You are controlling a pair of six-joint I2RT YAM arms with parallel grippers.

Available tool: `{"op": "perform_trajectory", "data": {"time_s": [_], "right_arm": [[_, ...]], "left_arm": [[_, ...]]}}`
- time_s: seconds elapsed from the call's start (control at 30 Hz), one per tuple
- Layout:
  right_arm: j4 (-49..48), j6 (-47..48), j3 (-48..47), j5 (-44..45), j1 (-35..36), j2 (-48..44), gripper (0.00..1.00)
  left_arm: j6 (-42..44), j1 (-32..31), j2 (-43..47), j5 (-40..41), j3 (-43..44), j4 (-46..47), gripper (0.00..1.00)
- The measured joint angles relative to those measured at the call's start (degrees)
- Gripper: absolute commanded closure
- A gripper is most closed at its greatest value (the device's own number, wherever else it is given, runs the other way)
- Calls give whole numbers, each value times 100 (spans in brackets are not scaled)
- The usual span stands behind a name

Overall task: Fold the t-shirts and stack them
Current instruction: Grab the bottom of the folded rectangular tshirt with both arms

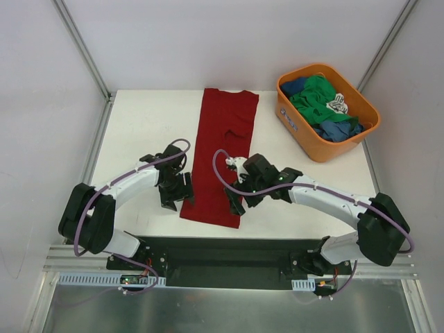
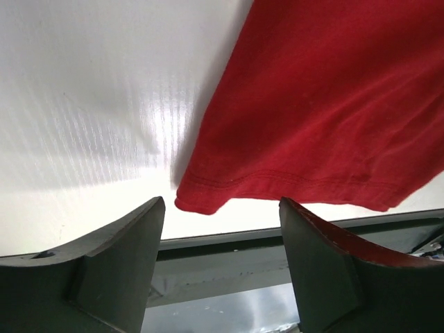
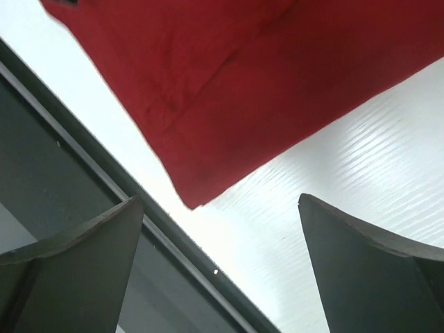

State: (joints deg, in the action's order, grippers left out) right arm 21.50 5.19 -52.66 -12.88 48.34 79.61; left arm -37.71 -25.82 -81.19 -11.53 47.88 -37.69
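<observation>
A dark red t-shirt (image 1: 222,152) lies folded into a long strip down the middle of the white table. My left gripper (image 1: 176,199) is open and empty at the strip's near left corner; that hem corner (image 2: 201,198) shows just beyond the fingers. My right gripper (image 1: 234,201) is open and empty at the strip's near right corner, which also shows in the right wrist view (image 3: 194,198). Green and blue t-shirts (image 1: 322,100) lie bunched in the orange tub.
The orange tub (image 1: 309,146) stands at the table's back right. The table's near edge with a dark metal rail (image 1: 236,246) runs just on the near side of both grippers. Aluminium frame posts (image 1: 83,48) rise at the back corners.
</observation>
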Motion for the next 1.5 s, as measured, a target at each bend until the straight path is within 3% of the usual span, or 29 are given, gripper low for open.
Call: {"op": "perform_trajectory", "data": {"time_s": [0.23,0.57,0.7,0.83,1.0,1.1,1.23,1.33,1.5], "right_arm": [[286,2,83,264,833,-2,4],[433,4,-151,507,1252,776,7],[448,17,-203,678,1364,935,8],[437,98,-208,975,1528,1016,13],[385,271,-240,1226,1738,1248,20],[310,369,-271,1281,1845,1408,34],[267,472,-304,1346,1939,1563,63],[260,468,-304,1379,1950,1567,80],[227,415,-208,1237,2002,1467,89]], "left_arm": [[120,-2,-501,-168,-192,221,56],[98,0,-409,-155,-439,319,61],[81,0,-402,-107,-459,310,76],[63,0,-426,-59,-463,293,100],[66,4,-511,-140,-420,293,100],[63,4,-511,-144,-420,291,100],[57,2,-498,-151,-426,293,100],[-9,2,-420,-190,-507,313,100],[-247,0,44,-356,-927,380,100]]}}
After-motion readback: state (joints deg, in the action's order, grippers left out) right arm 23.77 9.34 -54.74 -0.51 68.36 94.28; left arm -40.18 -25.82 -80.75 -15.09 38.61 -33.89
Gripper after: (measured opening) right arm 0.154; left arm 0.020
